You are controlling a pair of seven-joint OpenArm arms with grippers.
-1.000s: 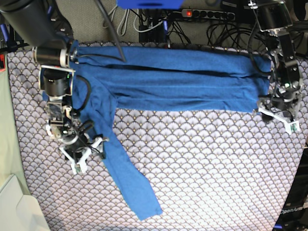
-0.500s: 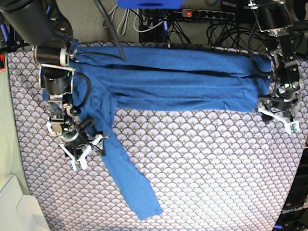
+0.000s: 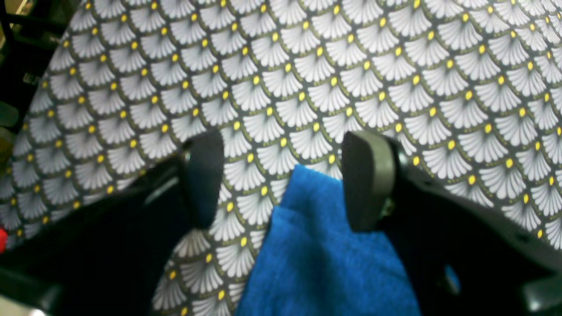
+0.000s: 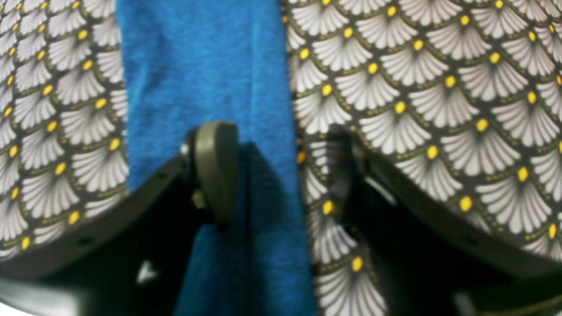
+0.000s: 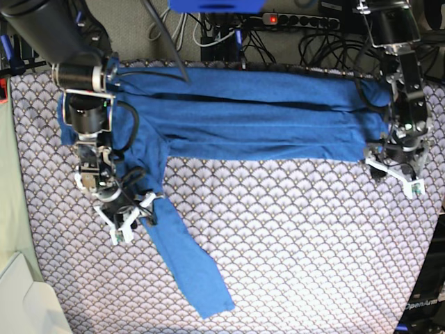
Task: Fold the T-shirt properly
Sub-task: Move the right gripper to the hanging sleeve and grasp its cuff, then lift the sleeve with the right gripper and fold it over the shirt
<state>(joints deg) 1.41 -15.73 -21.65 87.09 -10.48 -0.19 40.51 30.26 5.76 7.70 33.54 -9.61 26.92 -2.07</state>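
Observation:
The blue T-shirt (image 5: 264,118) lies folded into a long band across the far side of the scallop-patterned tablecloth (image 5: 313,243). One long sleeve (image 5: 188,264) runs down toward the front. My right gripper (image 5: 132,221) stands at the sleeve's upper left edge. In the right wrist view it (image 4: 281,175) is open, one finger (image 4: 215,171) on the sleeve (image 4: 197,66) and the other over the cloth. My left gripper (image 5: 395,175) is at the band's right end. It (image 3: 285,177) is open, straddling a shirt corner (image 3: 316,245).
A power strip (image 5: 299,19) and tangled cables lie beyond the far table edge. A pale box (image 5: 28,299) sits off the front left corner. The tablecloth's right edge runs just past my left gripper.
My right gripper has moved right and slightly up onto the sleeve's edge, and its jaws have narrowed. My left gripper has shifted a little toward the shirt's corner.

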